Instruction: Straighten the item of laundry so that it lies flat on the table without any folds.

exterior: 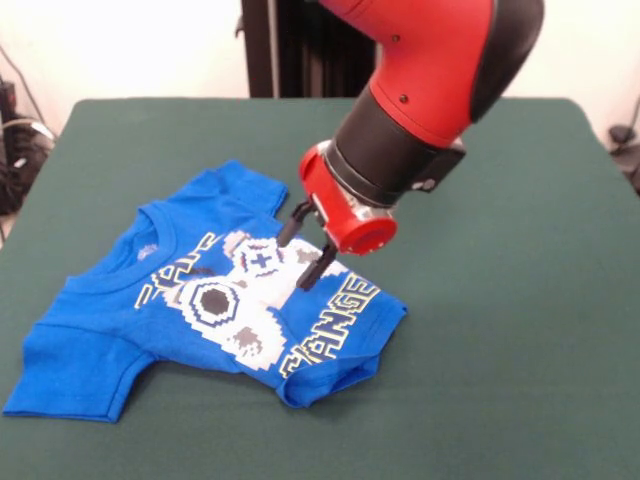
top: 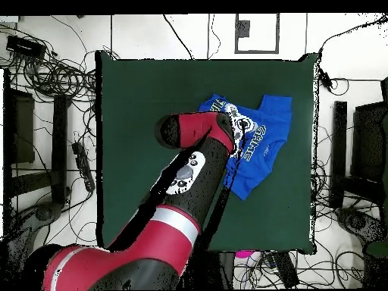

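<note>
Front view: blue T-shirt (exterior: 200, 310) lies rumpled on green table (exterior: 500, 350), toward its left edge, hem end bunched and folded under near lettering. Gripper (exterior: 306, 247) hangs over print, two black fingers (exterior: 291, 226) spread apart, grasping nothing, tips at or just above cloth.

Overhead view: shirt (top: 261, 148) sits near table's (top: 144, 151) right edge. Red arm (top: 189, 182) covers its left part; gripper hidden under arm.

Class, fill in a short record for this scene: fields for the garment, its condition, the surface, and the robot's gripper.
Garment: blue T-shirt with a pixel game-controller print and yellow-outlined lettering
Condition: not flat; hem end folded under and bunched, lettering partly hidden
Surface: dark green table
Gripper: gripper over the print at the shirt's middle, jaws apart, holding nothing; contact with the cloth cannot be told
Shirt position: in the front view, left of the table's centre
</note>
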